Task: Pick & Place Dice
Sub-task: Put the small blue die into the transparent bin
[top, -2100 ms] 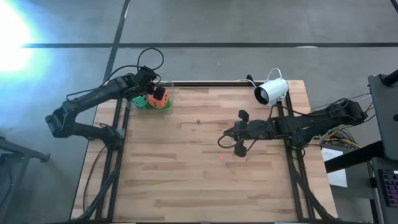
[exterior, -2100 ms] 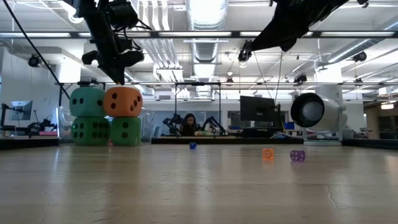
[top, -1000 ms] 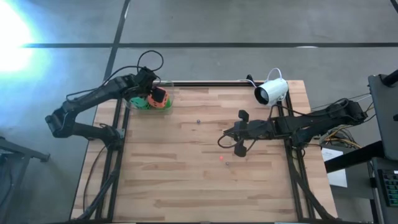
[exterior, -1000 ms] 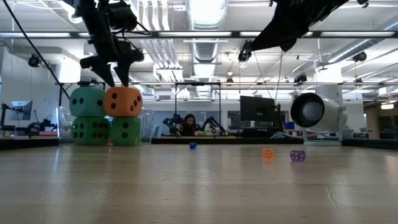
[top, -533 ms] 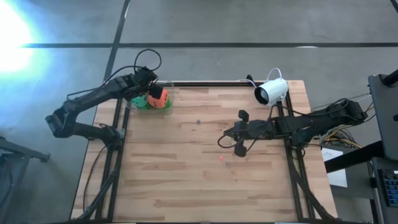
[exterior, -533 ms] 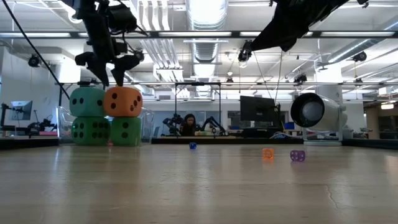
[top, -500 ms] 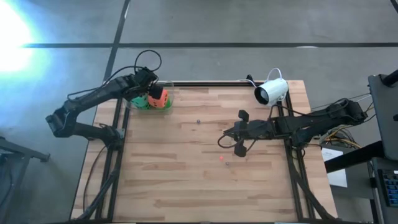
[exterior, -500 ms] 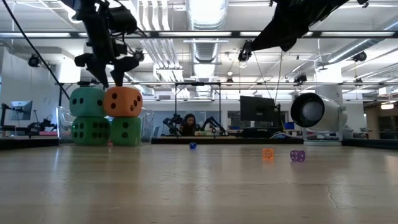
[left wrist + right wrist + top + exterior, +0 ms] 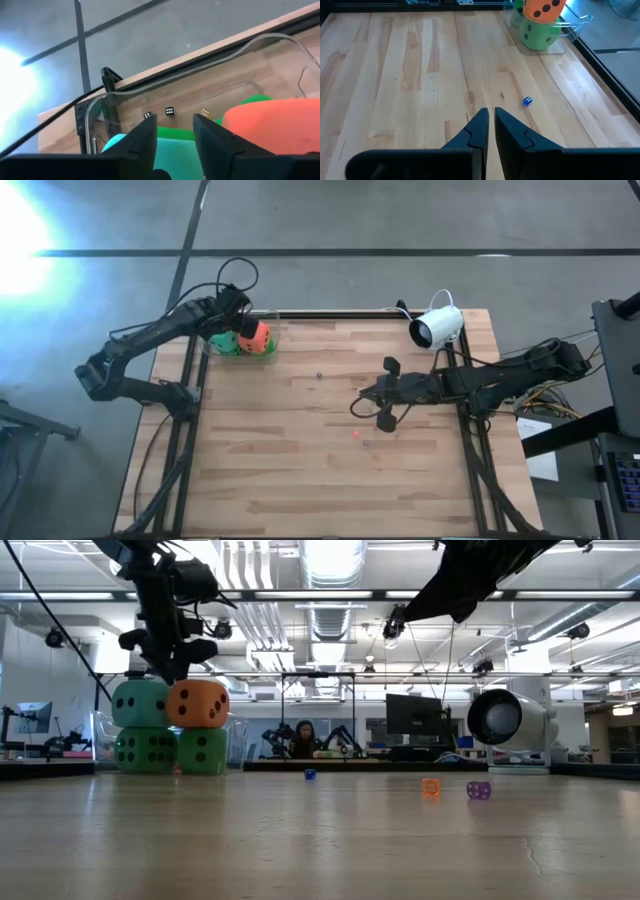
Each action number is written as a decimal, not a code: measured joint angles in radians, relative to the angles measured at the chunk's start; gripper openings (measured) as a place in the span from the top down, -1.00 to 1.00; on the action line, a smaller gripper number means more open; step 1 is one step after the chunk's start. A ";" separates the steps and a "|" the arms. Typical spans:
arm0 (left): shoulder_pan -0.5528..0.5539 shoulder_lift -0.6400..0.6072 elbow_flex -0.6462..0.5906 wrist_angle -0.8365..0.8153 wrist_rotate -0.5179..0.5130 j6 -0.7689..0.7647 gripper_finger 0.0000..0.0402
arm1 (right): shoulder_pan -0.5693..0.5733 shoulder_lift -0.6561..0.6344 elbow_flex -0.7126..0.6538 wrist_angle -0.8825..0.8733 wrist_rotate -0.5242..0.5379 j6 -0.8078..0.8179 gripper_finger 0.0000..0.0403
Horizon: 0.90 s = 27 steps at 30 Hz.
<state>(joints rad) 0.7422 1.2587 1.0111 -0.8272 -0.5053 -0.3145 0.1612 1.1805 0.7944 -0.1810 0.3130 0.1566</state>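
The left gripper (image 9: 168, 668) is held open-jawed just above the stacked dice (image 9: 170, 727); the right gripper's (image 9: 489, 125) jaws are nearly closed, empty.

Matt, soft-looking orange-red cube die (image 9: 197, 703) and green cube dice (image 9: 204, 751) sit in a glossy clear plastic tray (image 9: 280, 42) on the smooth pale wooden-plank counter (image 9: 300, 450).

stacked dice (image 9: 170, 728), left pincer (image 9: 172, 668) above
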 joint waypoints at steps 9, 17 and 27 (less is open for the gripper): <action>-0.002 -0.020 0.059 -0.009 0.014 0.081 0.44 | 0.000 0.000 0.000 -0.001 0.000 0.000 0.87; -0.106 -0.106 0.075 -0.008 0.131 0.124 0.44 | 0.000 0.000 0.000 -0.001 0.000 -0.003 0.87; -0.513 -0.108 0.047 0.074 0.132 0.133 0.44 | 0.000 -0.002 0.000 -0.003 0.000 -0.021 0.87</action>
<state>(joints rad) 0.2294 1.1502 1.0585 -0.7531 -0.3729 -0.1819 0.1615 1.1788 0.7948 -0.1837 0.3130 0.1353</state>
